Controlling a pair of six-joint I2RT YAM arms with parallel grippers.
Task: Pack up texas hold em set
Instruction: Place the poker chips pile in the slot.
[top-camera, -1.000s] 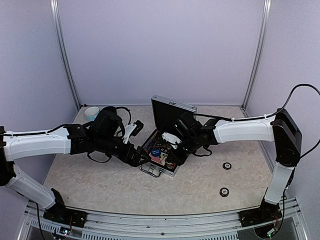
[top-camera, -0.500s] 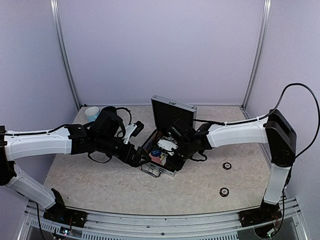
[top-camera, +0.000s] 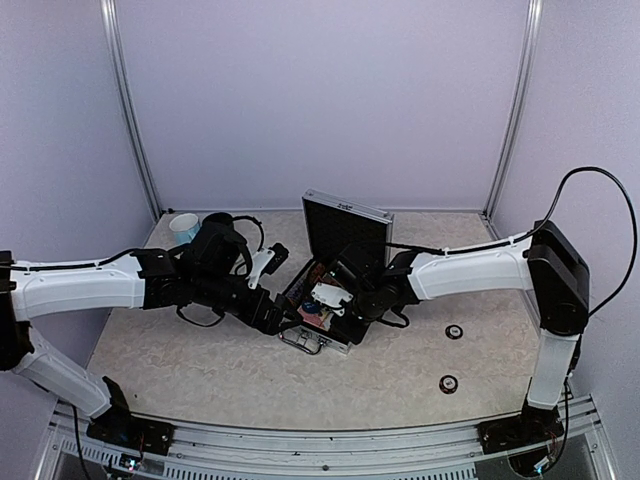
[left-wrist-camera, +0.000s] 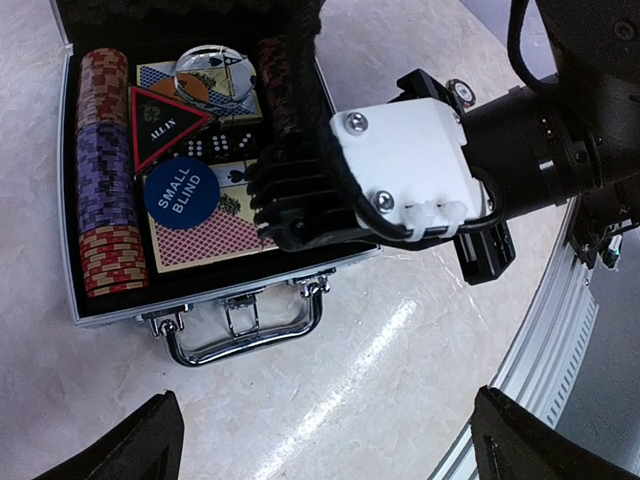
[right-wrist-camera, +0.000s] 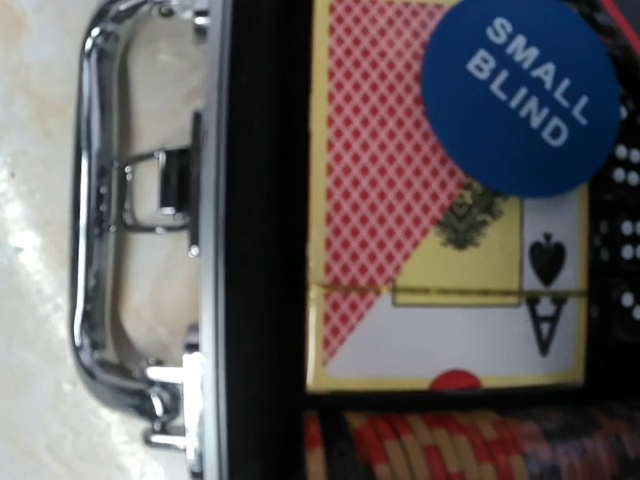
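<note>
Our right hand (top-camera: 330, 298) sits low in the case (top-camera: 345, 232), grip hidden, and could knock the blue button (left-wrist-camera: 181, 193) askew. Our left hand (left-wrist-camera: 330, 425) hangs open.

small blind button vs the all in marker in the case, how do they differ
The small blind button is round; the all in marker is a triangle. The button is plain blue; the marker is black with a red border. The button lies on the near deck; the marker lies further in, beside the chips. Both lie flat in the open case and carry white lettering.
</note>
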